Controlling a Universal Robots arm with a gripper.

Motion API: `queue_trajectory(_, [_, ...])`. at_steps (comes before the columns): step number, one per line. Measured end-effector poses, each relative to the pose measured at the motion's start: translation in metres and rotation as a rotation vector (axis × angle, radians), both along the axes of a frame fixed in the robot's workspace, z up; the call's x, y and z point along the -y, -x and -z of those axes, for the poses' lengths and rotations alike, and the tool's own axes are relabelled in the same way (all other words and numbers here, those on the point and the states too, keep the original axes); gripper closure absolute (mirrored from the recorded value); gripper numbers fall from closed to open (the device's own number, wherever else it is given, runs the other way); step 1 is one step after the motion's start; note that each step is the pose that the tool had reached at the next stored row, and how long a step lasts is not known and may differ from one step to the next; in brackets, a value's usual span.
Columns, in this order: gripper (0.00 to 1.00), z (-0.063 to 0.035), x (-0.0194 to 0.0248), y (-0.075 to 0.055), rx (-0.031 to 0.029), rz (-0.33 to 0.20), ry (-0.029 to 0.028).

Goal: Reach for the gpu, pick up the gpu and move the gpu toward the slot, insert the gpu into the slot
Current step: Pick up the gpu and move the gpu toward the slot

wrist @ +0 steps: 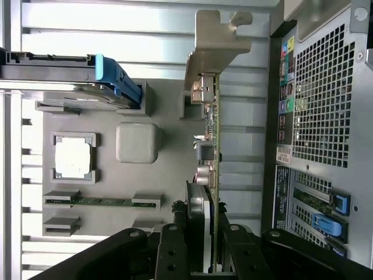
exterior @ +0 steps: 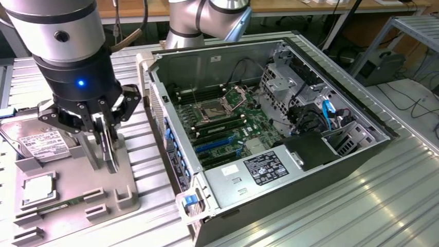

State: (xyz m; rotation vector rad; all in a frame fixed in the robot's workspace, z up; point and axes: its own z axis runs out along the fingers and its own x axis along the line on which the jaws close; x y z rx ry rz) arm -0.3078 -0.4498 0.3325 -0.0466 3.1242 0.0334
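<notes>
1. One pincer (exterior: 101,157) hangs straight down over the grey holder tray (exterior: 69,182). Its fingers (wrist: 175,251) are drawn narrow on either side of the gpu (wrist: 214,146). They appear to be clamped on it, though contact at the far pad is hard to make out.
2. The gpu stands on edge between the fingers, lifted clear of the tray's stand (not in the machine). Its silver bracket (wrist: 213,41) is at the end away from the pincer.
3. The open computer case (exterior: 288,128) lies just beside the pincer, toward the exterior view's right. The blue slot (exterior: 214,145) on its board is well apart from the pincer.
4. On the pincer's other side the hard drive (exterior: 34,141) sits just beside it, with the processor chip (exterior: 39,189) near.
5. Risks, as I judge them:
   - A grip at one end could let the card droop or twist.

   - A tilted card could strike the case wall.
   - A tilted card could also meet the slot askew and jam.
</notes>
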Motion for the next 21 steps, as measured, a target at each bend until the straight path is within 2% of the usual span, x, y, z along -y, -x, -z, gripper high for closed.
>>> queue_trajectory(6, [0.72,-0.0086,0.0,0.0,0.0,0.029,0.0001])
queue_trajectory(12, [0.72,-0.0248,0.0,0.0,0.0,0.03,0.0001])
queue_trajectory(16, [0.72,-0.0304,0.0,0.0,0.0001,0.03,0.0063])
queue_trajectory(21, [0.72,-0.0423,0.0,0.0,0.0001,0.031,0.0075])
